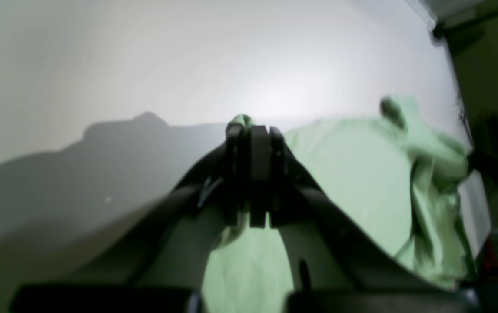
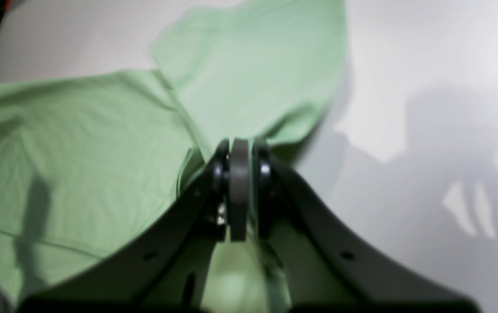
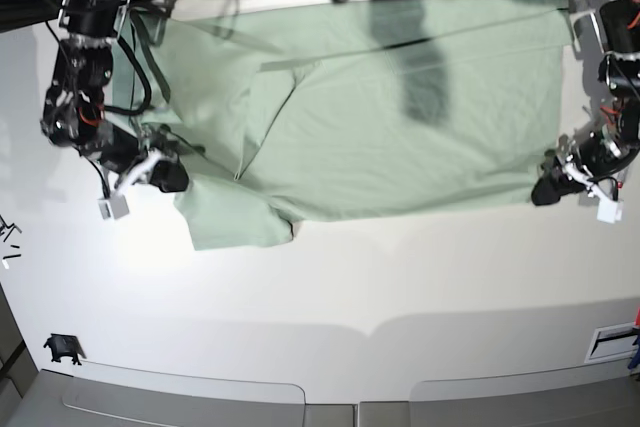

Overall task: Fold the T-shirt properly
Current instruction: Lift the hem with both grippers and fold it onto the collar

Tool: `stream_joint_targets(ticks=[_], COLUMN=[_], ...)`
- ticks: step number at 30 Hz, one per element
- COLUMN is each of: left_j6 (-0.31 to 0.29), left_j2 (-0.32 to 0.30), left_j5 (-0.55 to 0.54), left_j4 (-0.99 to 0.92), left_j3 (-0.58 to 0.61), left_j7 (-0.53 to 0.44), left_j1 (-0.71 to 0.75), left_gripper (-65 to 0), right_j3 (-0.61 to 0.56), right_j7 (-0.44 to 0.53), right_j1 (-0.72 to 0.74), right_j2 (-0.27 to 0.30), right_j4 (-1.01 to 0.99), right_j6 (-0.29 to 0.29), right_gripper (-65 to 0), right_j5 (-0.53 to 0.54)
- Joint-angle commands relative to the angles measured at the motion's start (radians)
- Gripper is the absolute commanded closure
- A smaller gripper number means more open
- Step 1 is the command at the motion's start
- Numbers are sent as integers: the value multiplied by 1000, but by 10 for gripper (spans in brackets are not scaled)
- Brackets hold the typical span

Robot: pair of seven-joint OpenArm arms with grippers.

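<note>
- Step in hand, as I judge it: both corners of the near hem are pinched, ready for the next fold; the T-shirt (image 3: 380, 107) lies spread across the far half of the white worktop (image 3: 340, 287), its far edge at the worktop's back rim
- Left tool (image 1: 253, 130): clenched, jaws pressed together with a tuft of green cloth showing above the tips; in the base view it sits at the shirt's near corner on that view's right (image 3: 556, 184), touching the cloth edge
- Right tool (image 2: 240, 150): clenched on cloth; a sleeve-like flap rises just beyond the tips, the main body spreading off to one side; in the base view it sits at the shirt's other side (image 3: 165, 172), where a loose flap hangs toward the near edge
- Cloth between the two tools looks fairly flat, with a diagonal crease and a bunched fold near the right tool
- Next move, my reading: lift both corners together, level, and carry them toward the far edge; uneven lift would likely skew the fold; the bunched side may need smoothing first
</note>
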Motion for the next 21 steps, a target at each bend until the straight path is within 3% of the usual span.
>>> stream_joint_targets(ticks=[1,11,21], left_j6=[-12,-12,-12], left_j2=[-27,-17,-17], left_j5=[-27,-26,-25], left_j4=[51,354,411], left_j3=[-7,-196,-228], left_j7=[-11,-6,-7], left_j1=[3,288,499], left_gripper=[0,0,0], right_j3=[39,347,384], right_j7=[4,-195,-237], right_j1=[-8,-207,-360], right_j2=[19,16,13], right_j4=[50,240,239], right_j6=[7,7,7], right_gripper=[0,0,0], right_j5=[31,232,272])
